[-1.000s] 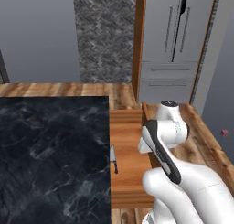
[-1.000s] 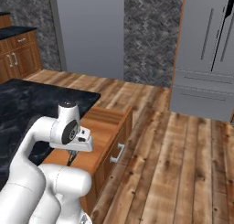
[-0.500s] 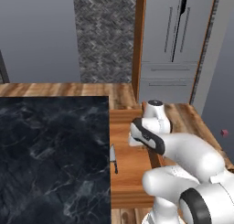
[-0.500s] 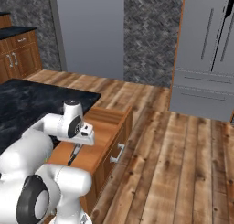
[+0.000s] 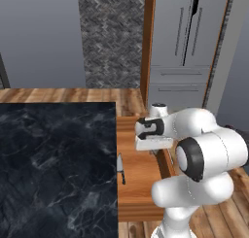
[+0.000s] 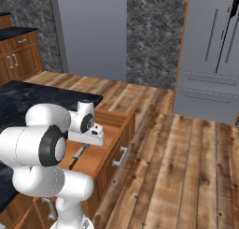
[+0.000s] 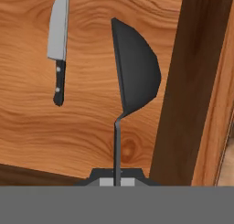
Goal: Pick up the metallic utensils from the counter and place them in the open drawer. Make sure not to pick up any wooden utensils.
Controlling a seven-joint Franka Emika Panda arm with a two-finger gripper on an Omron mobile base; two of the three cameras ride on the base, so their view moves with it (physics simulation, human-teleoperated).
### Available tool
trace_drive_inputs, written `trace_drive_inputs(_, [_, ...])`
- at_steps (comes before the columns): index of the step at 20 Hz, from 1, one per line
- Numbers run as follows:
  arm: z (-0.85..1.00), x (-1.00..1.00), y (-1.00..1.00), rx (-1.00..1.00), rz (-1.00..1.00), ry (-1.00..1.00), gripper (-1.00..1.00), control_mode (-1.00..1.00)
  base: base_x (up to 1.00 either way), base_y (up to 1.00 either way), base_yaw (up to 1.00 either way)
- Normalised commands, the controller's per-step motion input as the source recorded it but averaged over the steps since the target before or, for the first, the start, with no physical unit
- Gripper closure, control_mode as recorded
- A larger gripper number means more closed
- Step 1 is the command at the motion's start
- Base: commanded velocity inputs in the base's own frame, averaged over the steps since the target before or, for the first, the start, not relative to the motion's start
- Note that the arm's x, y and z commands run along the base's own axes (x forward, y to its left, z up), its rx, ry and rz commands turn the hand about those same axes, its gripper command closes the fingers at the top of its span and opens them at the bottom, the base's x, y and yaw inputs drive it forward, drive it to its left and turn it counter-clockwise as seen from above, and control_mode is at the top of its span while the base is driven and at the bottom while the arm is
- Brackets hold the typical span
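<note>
My gripper (image 7: 117, 179) is shut on the thin handle of the black spoon (image 7: 135, 70), which hangs bowl-down over the open drawer (image 7: 91, 127). The silver-bladed knife with a dark handle (image 7: 58, 45) lies flat on the drawer floor, left of the spoon in the hand view. From the left base view the knife (image 5: 120, 168) rests by the drawer's counter-side edge, with my hand (image 5: 153, 135) above the drawer (image 5: 141, 188). The black marble counter (image 5: 53, 159) lies to the left. The wooden utensils are out of view.
The drawer's dark side wall (image 7: 183, 81) runs just right of the spoon. In the right base view the drawer front with its handle (image 6: 119, 155) sticks out over the wooden floor. A tall grey fridge (image 6: 210, 60) stands behind.
My hand has swung left, further in over the drawer, still carrying the spoon. The arm's elbow has folded forward and to the right. The knife has not moved.
</note>
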Motion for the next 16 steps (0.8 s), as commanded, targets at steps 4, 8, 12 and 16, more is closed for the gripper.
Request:
trace_drive_inputs(4, [-0.72, 0.18, 0.0, 0.03, 0.0, 0.07, 1.0, -1.0, 0.0, 0.0, 0.0])
trace_drive_inputs(8, [-0.54, 0.01, 0.0, 0.02, 0.0, 0.01, 1.0, -1.0, 0.0, 0.0, 0.0])
trace_drive_inputs(12, [-0.37, 0.0, 0.04, 0.0, 0.0, 0.0, 1.0, -1.0, 0.0, 0.0, 0.0])
trace_drive_inputs(16, [-0.41, 0.0, 0.04, 0.0, 0.0, 0.0, 1.0, -1.0, 0.0, 0.0, 0.0])
